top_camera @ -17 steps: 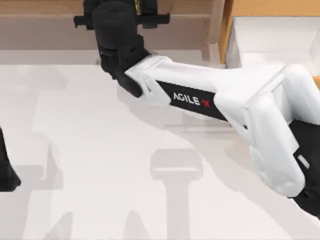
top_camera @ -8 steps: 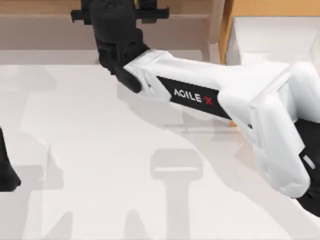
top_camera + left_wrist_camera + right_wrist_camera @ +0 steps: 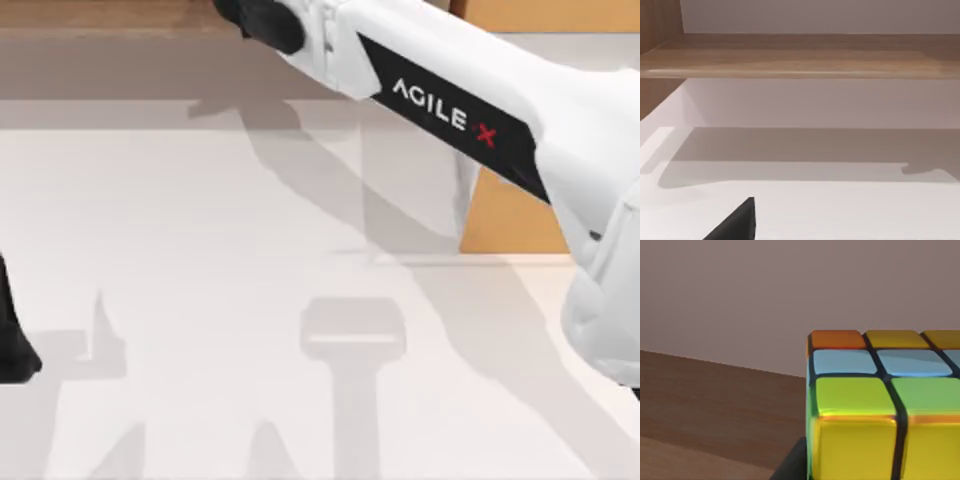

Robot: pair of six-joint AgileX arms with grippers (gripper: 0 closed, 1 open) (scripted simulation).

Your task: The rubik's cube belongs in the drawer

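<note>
The right pincer's grip cannot be told. The rubik's cube sits close, looking hard, light, smooth; its flat sides suit gripping.

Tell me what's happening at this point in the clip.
The right arm stretches across the back of the table toward the brown shelf. Its wrist view has the rubik's cube right up close, seemingly carried at the right end effector, with the shelf's wood behind it. The orange-brown drawer sits at the table's right, partly under the arm; the cube is not in it yet. The left arm stays parked at the left edge.
</note>
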